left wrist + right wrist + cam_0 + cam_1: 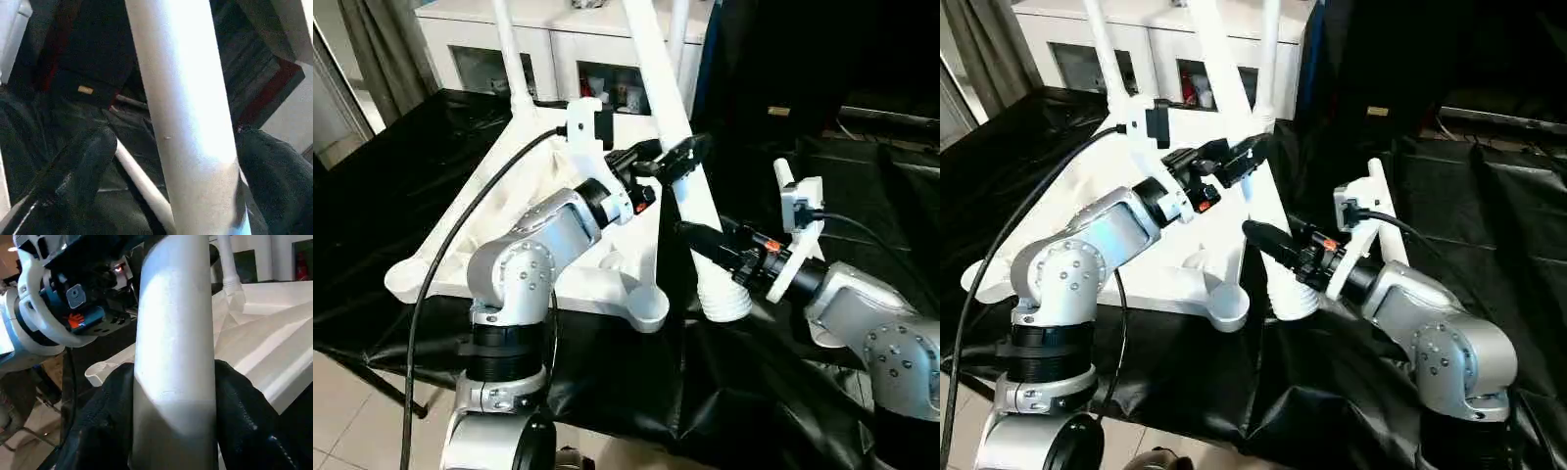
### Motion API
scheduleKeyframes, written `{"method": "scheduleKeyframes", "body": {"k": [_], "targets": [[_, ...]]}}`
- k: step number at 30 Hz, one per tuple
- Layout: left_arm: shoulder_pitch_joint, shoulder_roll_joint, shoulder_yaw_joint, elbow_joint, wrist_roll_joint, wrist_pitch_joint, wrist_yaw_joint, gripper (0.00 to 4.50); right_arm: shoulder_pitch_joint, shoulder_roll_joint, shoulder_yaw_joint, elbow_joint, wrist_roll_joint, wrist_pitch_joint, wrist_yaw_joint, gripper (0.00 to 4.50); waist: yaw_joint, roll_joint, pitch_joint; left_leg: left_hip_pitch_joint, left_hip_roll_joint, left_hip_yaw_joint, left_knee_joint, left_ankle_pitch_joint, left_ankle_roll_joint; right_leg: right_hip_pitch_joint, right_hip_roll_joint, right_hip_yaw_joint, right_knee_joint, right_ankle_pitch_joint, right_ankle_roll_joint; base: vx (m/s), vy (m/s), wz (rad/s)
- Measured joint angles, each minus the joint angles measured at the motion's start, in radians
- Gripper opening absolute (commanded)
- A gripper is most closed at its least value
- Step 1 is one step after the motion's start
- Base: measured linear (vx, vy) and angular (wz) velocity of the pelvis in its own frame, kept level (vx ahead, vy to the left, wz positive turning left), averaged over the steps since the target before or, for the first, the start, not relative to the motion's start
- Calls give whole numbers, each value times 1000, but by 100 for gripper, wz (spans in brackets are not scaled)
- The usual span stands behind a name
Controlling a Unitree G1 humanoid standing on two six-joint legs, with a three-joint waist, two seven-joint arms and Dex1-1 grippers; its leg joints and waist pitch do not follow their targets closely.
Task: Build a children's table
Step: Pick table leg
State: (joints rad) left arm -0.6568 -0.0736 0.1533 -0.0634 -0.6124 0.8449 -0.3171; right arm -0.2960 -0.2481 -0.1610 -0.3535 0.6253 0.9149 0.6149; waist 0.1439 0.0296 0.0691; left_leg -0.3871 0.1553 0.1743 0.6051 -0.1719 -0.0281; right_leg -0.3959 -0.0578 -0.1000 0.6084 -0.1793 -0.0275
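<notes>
The children's table top (460, 245) lies upside down on the black cloth, with two white legs (509, 49) standing upright in its far corner sockets. A third leg (656, 69) leans tilted. Its ribbed lower end (724, 299) hangs above the cloth just right of the near corner socket (651, 311). My right gripper (700, 235) is shut on this leg low down, with a black finger (102, 421) pressed against each side. Higher up the same leg, my left gripper (680, 157) stands open around it, a gap showing beside one finger (83, 166).
Another white leg (1376, 191) lies on the black cloth behind my right wrist. A white cabinet with glass fronts (480, 49) stands behind the table. The cloth-covered table's front edge (607, 421) runs close to my body.
</notes>
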Motion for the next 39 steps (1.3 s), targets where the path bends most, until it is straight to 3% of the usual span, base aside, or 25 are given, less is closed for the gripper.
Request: {"method": "scheduleKeyframes", "body": {"k": [15,29,31,32,35,36,39], "targets": [[7,-2,3,-12,-40,22,29,289,0,-8,28,3,0,-17,-20,186,0,0,0,-1,0,0,0,0,0,0,0,0,0,0,0,0,0,0],[9,-2,-5,-28,-51,11,34,210,0,-23,55,4,-13,-48,-40,186,0,0,0,-1,0,0,0,0,0,0,0,0,0,0,0,0,0,0],[6,2,-15,-28,-40,-2,38,201,-4,-18,58,5,-21,-54,-51,256,0,0,0,-1,0,0,0,0,0,-1,0,0,0,0,0,0,0,0],[1,5,-23,-28,-31,-9,40,200,-10,-9,59,11,-25,-54,-62,256,-1,0,0,-1,0,0,0,0,0,-1,0,0,0,0,0,0,0,0],[-18,24,-66,-28,40,-37,65,198,-33,-20,117,12,-130,-119,-124,266,-3,0,0,-1,0,0,0,0,0,-1,0,0,0,0,1,0,0,0],[-23,27,-79,-28,62,-46,73,186,-37,-20,147,12,-172,-144,-145,295,-3,0,0,-1,0,0,0,0,0,-1,0,0,0,0,1,0,0,0],[-25,23,-104,-27,105,-73,103,183,-38,-15,211,13,-245,-163,-196,303,-3,0,0,-1,0,0,0,0,0,-1,0,0,0,0,1,0,0,0]]}}
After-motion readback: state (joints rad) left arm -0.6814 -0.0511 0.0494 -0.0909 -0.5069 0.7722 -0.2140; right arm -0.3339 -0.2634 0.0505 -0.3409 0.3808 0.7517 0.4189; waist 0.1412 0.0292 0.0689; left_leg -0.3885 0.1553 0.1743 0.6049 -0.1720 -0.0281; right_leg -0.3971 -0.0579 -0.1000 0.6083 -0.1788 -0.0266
